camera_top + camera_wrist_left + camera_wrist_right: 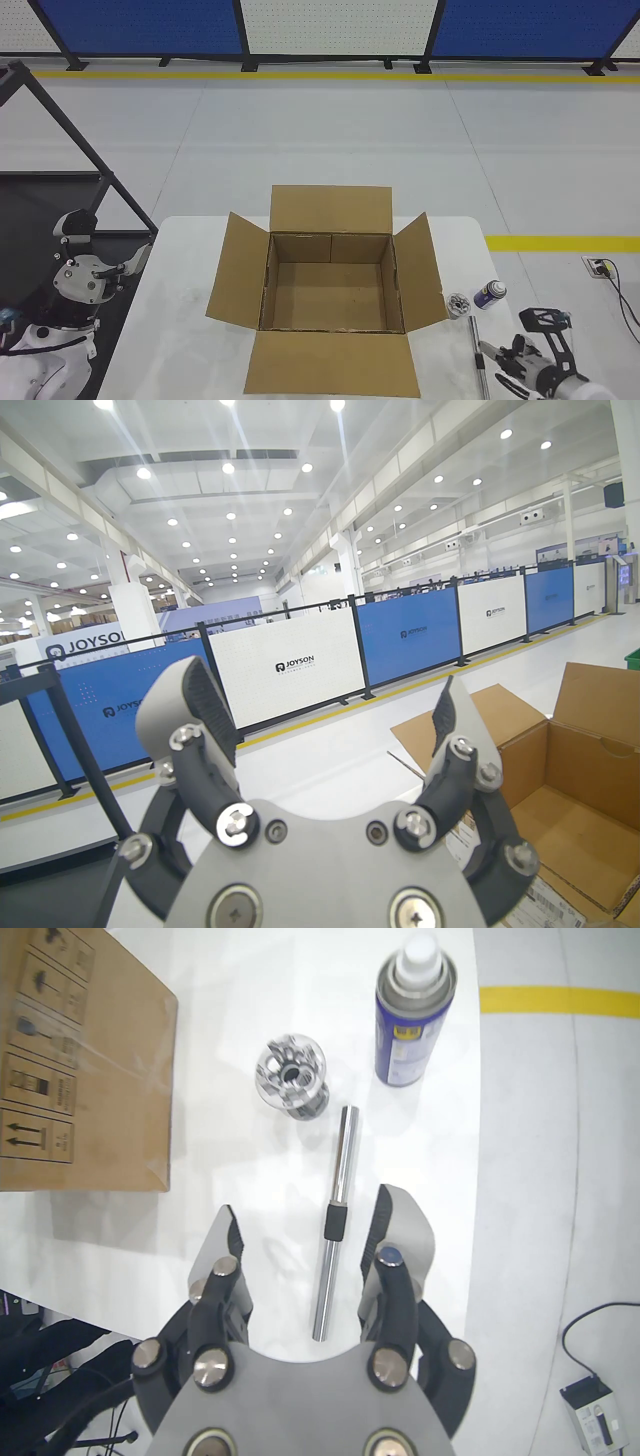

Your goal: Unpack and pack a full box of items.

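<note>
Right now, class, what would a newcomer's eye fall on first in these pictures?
The open cardboard box, flaps spread wide, sits in the middle of the white table. To the robot's right of it, near the table's edge, stand a blue spray can and a clear spool, with a chrome rod lying by the open right tool.

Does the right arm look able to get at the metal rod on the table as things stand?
Likely yes: the right gripper is open above the metal rod, which lies uncovered on the table beside the spool; nothing stands between them.
</note>
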